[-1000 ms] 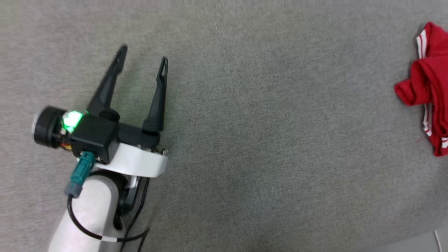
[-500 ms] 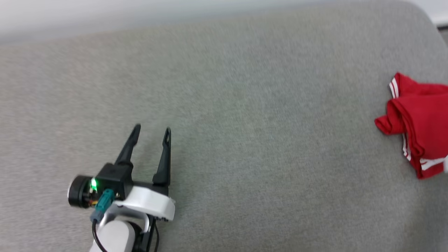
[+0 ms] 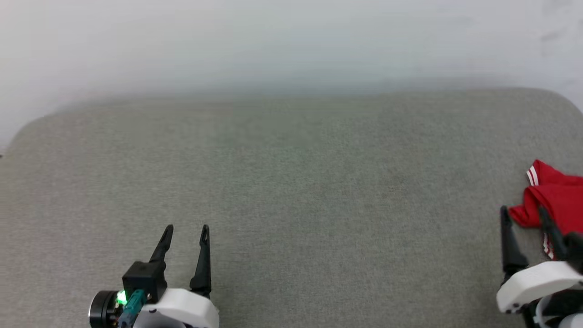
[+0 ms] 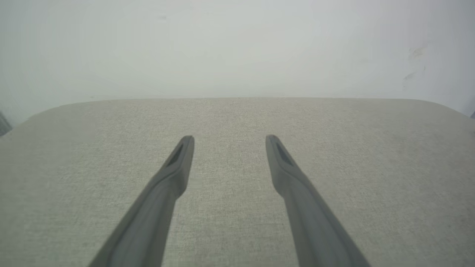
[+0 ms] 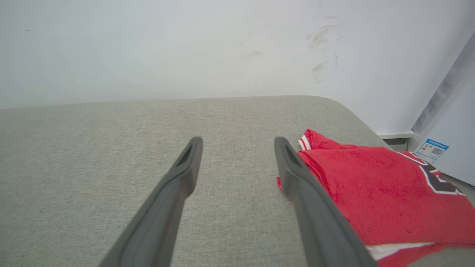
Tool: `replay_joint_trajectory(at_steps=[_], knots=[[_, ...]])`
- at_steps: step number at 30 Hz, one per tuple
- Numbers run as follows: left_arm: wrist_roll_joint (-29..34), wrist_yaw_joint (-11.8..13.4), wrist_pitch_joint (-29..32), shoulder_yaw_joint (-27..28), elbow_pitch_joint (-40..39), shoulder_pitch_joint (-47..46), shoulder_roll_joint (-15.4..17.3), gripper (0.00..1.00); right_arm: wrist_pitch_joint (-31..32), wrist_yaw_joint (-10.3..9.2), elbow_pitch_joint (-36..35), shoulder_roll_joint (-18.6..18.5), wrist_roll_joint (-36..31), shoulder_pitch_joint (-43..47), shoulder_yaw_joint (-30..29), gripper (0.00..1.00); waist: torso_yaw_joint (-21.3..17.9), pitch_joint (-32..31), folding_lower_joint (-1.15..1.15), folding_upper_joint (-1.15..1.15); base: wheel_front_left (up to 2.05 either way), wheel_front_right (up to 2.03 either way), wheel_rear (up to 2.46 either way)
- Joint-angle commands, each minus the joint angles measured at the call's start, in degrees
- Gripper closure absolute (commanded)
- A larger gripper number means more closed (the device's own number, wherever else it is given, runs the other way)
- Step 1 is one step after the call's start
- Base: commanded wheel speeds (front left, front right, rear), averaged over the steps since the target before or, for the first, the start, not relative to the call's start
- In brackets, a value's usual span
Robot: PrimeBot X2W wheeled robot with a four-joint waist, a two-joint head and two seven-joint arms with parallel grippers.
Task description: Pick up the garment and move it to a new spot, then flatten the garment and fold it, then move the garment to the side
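**Head view, near to far.** Left gripper [image 3: 186, 230], lower left: jaws spread wide and empty above the grey fabric-covered counter [image 3: 291, 182]. Right gripper [image 3: 522, 212], lower right: jaws equally wide, holding nothing. The garment [image 3: 558, 193], red and folded into a bundle with a white-striped sleeve end uppermost, lies near the counter's right edge. It sits just beyond the right gripper, whose outer finger overlaps its near edge; contact cannot be judged. Behind stands a pale wall [image 3: 291, 45].
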Motion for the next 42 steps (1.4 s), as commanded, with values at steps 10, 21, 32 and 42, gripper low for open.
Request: replay_joint_trajectory(at_steps=[10,21,32,42], knots=[[-0.48,0.44,-0.76,2.73,1.50,3.73,1.58,0.00,-0.89,-0.09,-8.28,2.51,0.16,7.25,6.77,0.00,3.30,-5.65,0.02,0.00,0.00,0.00,0.00],[0.41,-0.13,-0.88,3.45,1.04,7.18,1.58,0.00,0.40,-0.09,-15.10,3.32,0.42,14.59,7.66,0.00,2.14,-8.13,0.02,0.00,0.00,0.00,0.00],[1.03,-0.96,-0.84,3.57,0.87,9.07,0.96,0.00,1.74,-0.09,-17.05,3.45,-0.47,16.59,7.47,0.00,2.34,-8.98,0.02,0.00,0.00,0.00,0.00],[1.52,-1.75,-0.84,4.11,0.73,7.96,0.78,0.00,1.31,-0.09,-16.67,3.48,-0.58,16.05,8.13,0.00,2.67,-8.23,0.02,0.00,0.00,0.00,0.00]])
